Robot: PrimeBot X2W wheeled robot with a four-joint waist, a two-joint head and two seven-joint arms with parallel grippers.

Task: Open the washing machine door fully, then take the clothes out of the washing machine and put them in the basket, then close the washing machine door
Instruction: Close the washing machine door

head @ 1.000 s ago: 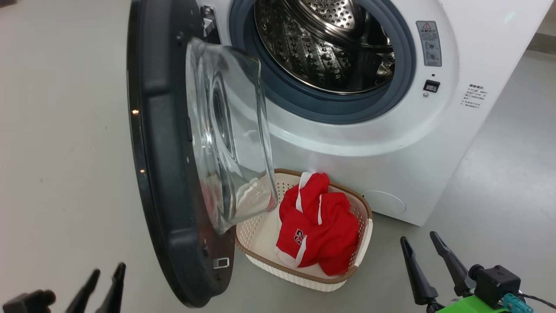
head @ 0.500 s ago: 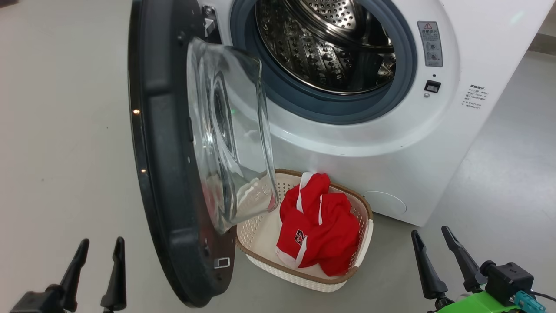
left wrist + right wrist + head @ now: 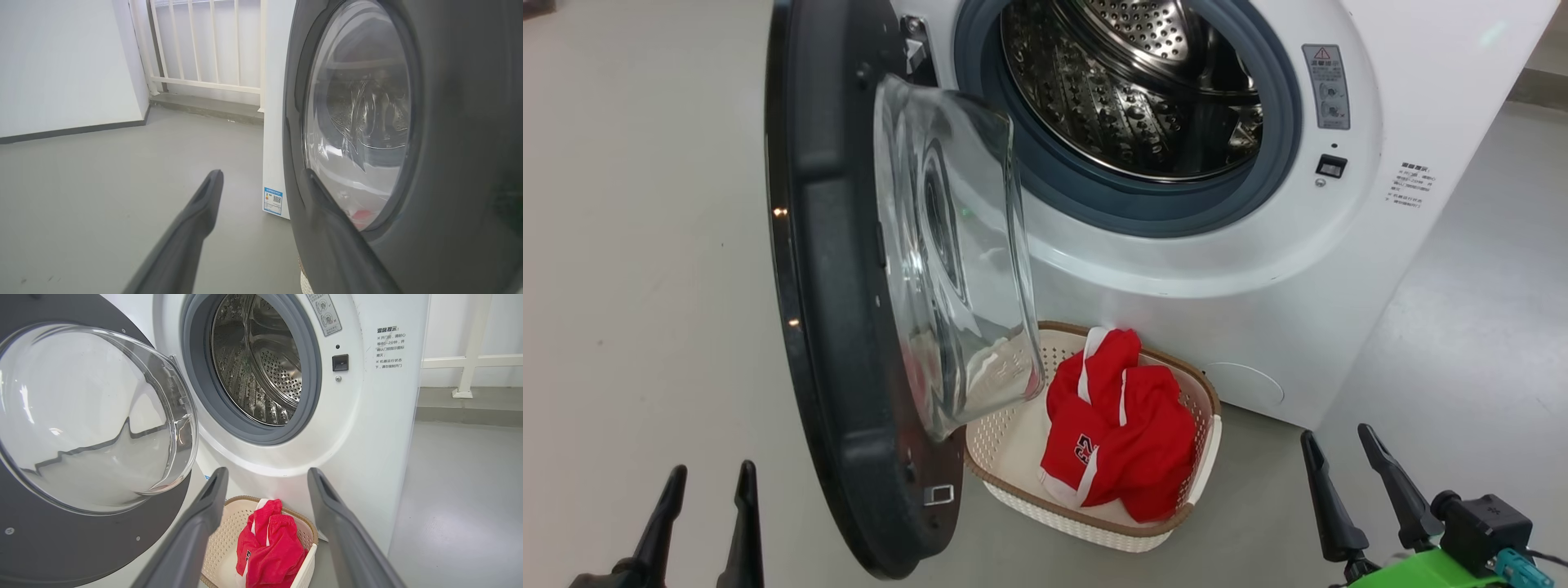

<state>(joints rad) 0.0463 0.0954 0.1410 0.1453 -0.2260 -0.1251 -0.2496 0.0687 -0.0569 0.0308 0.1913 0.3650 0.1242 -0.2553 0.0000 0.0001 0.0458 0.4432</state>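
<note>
Washing machine door (image 3: 841, 327) stands swung open, at 9 o'clock from the drum mouth of the washing machine (image 3: 1258, 310). Clothes (image 3: 1119, 425) lie bunched in the basket (image 3: 1086, 523), on the floor at 6 o'clock under the mouth. Left gripper (image 3: 711, 469), 7 o'clock in head view: fingers parted, empty. Right gripper (image 3: 1337, 433), 5 o'clock: parted, empty.

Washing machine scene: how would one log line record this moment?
door: open | washing machine: no clothes seen inside | clothes: in basket | left gripper: open | right gripper: open | remaining: close door
</note>
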